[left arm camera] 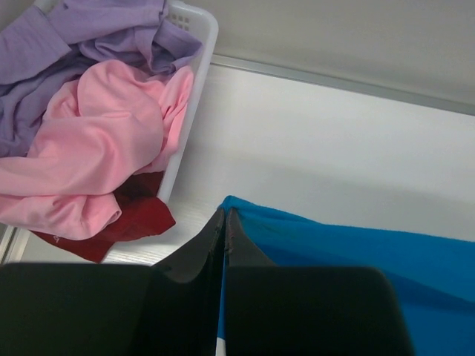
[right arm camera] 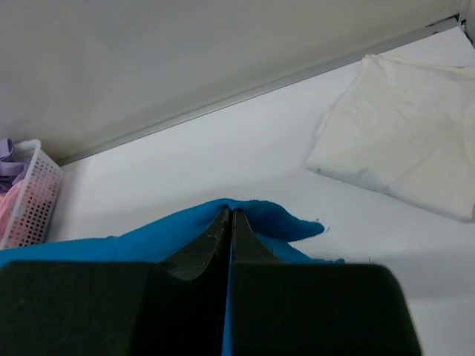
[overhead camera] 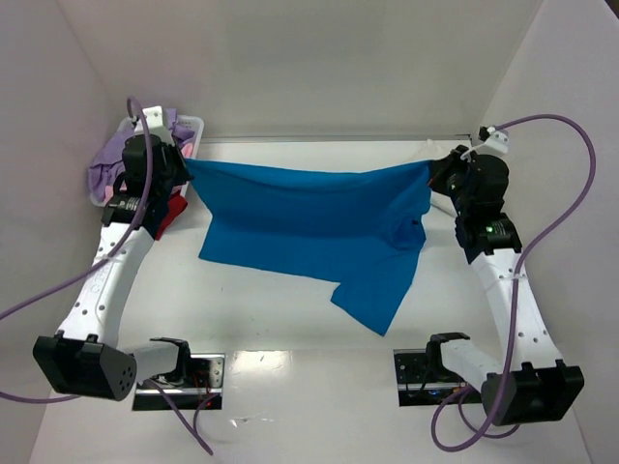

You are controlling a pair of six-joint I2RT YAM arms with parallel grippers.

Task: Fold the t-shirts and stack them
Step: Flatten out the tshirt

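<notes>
The left claw [left arm camera: 225, 213] and right claw [right arm camera: 228, 215] each clamp a corner of the bright blue cloth t-shirt [overhead camera: 309, 217], stretching it across the white surface [overhead camera: 271, 324], likely to spread it flat.

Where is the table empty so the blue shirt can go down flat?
Bare table lies between the blue t-shirt and the arm bases, and in a thin strip between it and the back wall. Crowded: the far-left corner with the full basket, and the far-right corner with the folded white t-shirt.
</notes>
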